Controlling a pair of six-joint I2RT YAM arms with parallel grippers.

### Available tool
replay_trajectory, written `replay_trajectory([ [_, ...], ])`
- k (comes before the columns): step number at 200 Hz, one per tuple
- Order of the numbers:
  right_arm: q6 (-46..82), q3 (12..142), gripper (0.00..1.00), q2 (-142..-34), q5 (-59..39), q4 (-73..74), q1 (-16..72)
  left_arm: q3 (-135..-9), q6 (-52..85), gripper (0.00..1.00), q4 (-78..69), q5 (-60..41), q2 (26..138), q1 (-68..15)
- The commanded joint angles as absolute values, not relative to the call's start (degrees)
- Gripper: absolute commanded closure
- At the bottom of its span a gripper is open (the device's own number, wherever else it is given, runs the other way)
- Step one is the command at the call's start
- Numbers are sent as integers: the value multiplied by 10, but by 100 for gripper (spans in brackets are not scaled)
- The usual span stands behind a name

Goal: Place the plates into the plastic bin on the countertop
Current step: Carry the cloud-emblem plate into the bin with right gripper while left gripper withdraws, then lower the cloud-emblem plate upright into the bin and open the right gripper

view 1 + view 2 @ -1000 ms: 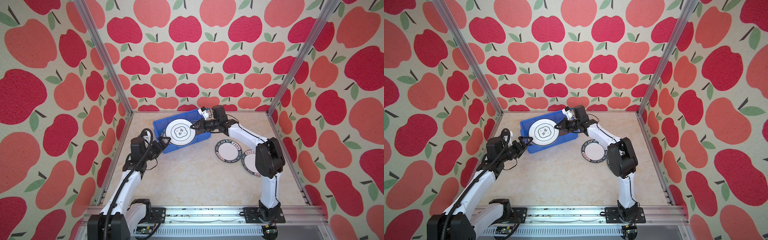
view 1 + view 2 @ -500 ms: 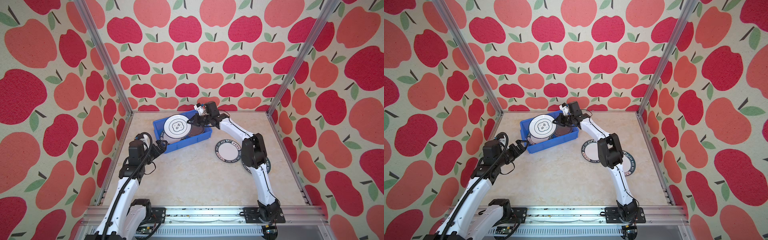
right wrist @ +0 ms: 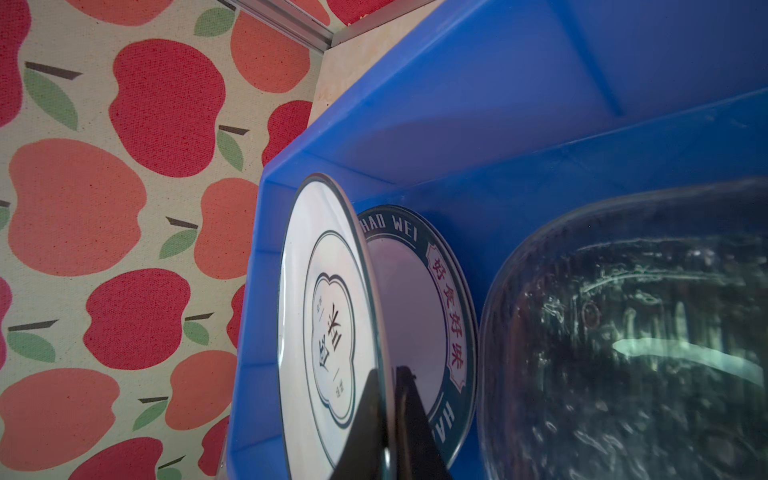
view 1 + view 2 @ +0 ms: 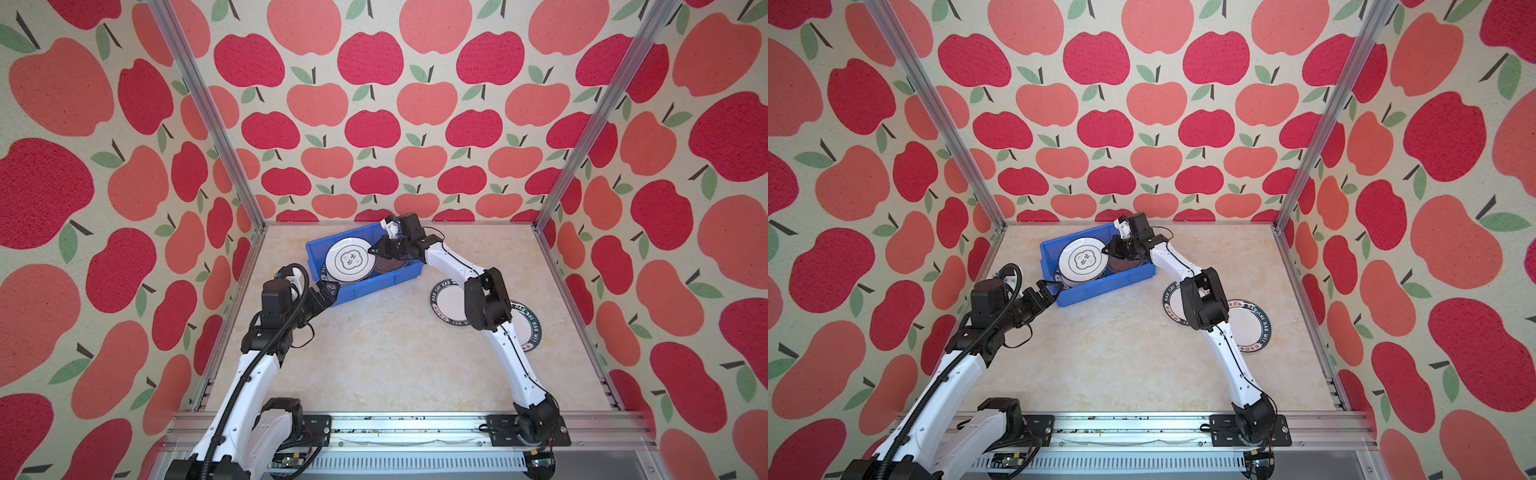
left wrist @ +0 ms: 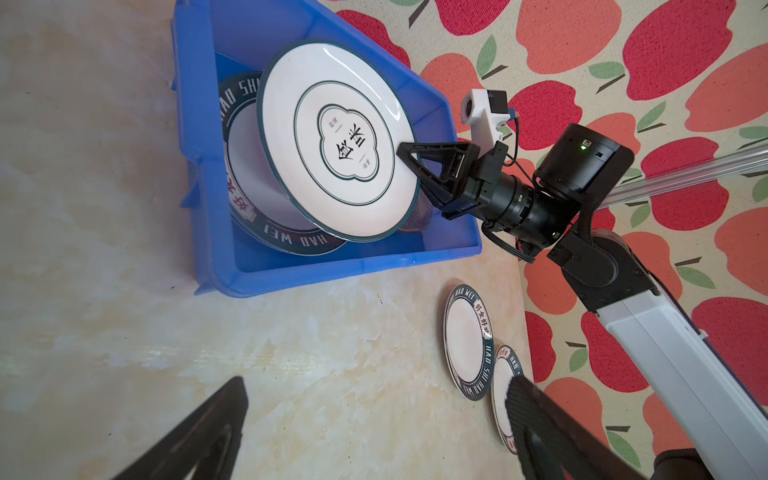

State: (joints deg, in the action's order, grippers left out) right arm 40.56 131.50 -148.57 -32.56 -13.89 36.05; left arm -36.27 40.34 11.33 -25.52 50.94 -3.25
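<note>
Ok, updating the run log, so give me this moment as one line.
right gripper: shut on emblem plate, tilted inside blue bin | left gripper: open, empty, by bin corner | countertop: two lettered plates outside bin

I see bright, even light; soft shadows on worktop [image 4: 395, 353]; wide-angle bending at edges; near glass plate [image 3: 623, 332] blurred.

My right claw [image 4: 372, 250] has brought the emblem plate [image 4: 351, 259] down. A second ago it hung over the near wall of the blue bin [image 4: 365, 291], and now it is lower inside, tilted over a lettered-rim plate [image 5: 291, 243]. My right elbow [image 4: 486, 303] has swung inward, uncovering more of the outer countertop plate [image 4: 530, 328].
</note>
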Motion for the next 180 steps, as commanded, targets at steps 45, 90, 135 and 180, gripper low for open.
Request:
replay_trajectory([
  [45,385,1425,100,-1545,-312,-161,377,-354,390,1,105,-258,523,-40],
  [90,379,1475,100,-1577,-308,-192,386,-356,389,1,99,-258,535,-48],
  [135,363,1532,100,-1606,-290,-244,398,-357,387,1,95,-256,544,-50],
  [180,359,1532,93,-1605,-277,-268,401,-360,383,1,92,-258,555,-50],
])
